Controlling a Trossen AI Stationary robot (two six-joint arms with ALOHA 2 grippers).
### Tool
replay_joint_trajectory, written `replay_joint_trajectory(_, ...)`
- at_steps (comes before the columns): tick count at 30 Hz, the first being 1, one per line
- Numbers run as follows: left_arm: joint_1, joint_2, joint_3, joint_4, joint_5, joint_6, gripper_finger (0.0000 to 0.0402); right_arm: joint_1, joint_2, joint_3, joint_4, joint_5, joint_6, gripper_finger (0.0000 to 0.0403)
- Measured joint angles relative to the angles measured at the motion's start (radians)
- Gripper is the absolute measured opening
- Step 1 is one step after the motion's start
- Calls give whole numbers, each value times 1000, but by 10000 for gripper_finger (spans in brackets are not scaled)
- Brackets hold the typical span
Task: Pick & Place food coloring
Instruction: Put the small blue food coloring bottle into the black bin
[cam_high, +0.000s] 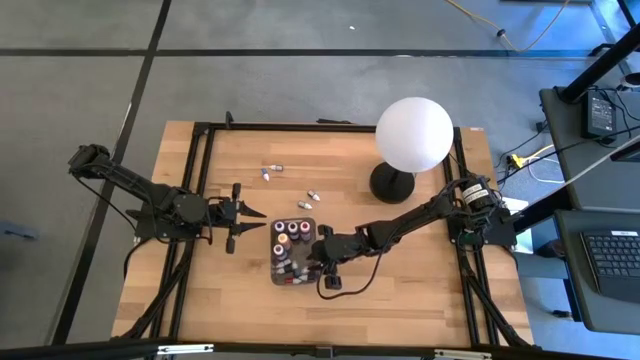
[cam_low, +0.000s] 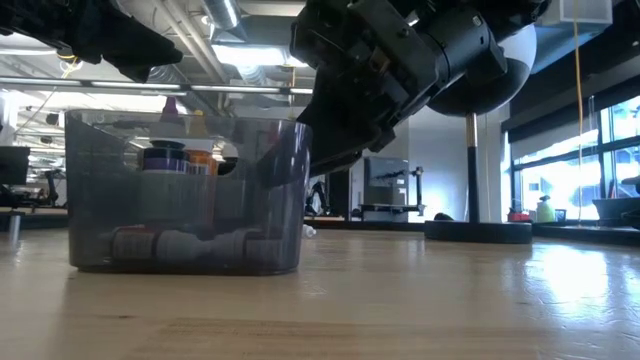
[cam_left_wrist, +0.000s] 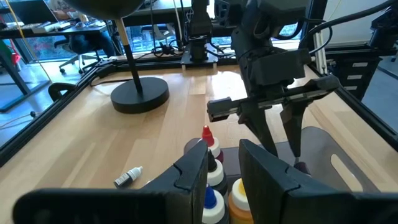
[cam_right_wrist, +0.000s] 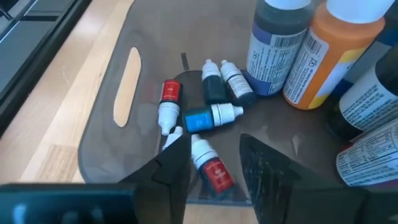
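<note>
The right hand (cam_high: 318, 262) hangs over the dark grey tray (cam_high: 277, 281) near the middle of the table (cam_high: 420, 300), fingers parted and empty — nothing gripped between them. Directly under it, in the tray's open end, lies a huddle of small food coloring bottles (cam_right_wrist: 211, 115): one red-labelled (cam_right_wrist: 168, 101), one blue (cam_right_wrist: 202, 117), a dark teal one (cam_right_wrist: 214, 87), another red one (cam_right_wrist: 211, 167) close to the fingertips, all tipped on their sides and touching. Larger bottles (cam_right_wrist: 323, 50) stand upright in the tray's other end. Four more little bottles (cam_high: 290, 185) lie scattered on the bare wood behind the tray, well apart from it. The left hand (cam_high: 243, 217) waits just left of the tray, released too — beside the white globe lamp (cam_high: 413, 135) nothing stirs.
</note>
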Motion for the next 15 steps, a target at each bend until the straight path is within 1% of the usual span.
replay_joint_trajectory(3,0,0,0,0,0,0,88,0,-9,0,-16,-2,-2,149)
replay_joint_trajectory(5,0,0,0,0,3,-3,88,1,-41,9,-75,-14,3,153)
replay_joint_trajectory(8,0,0,0,0,18,-17,88,1,-146,21,-180,-36,-18,154)
replay_joint_trajectory(10,0,0,0,5,49,-40,88,10,-222,11,-251,-35,-25,154)
replay_joint_trajectory(12,0,0,0,18,81,-55,88,26,-286,-27,-291,-10,-25,155)
replay_joint_trajectory(15,0,0,0,31,114,-55,88,56,-384,-133,-263,45,-16,155)
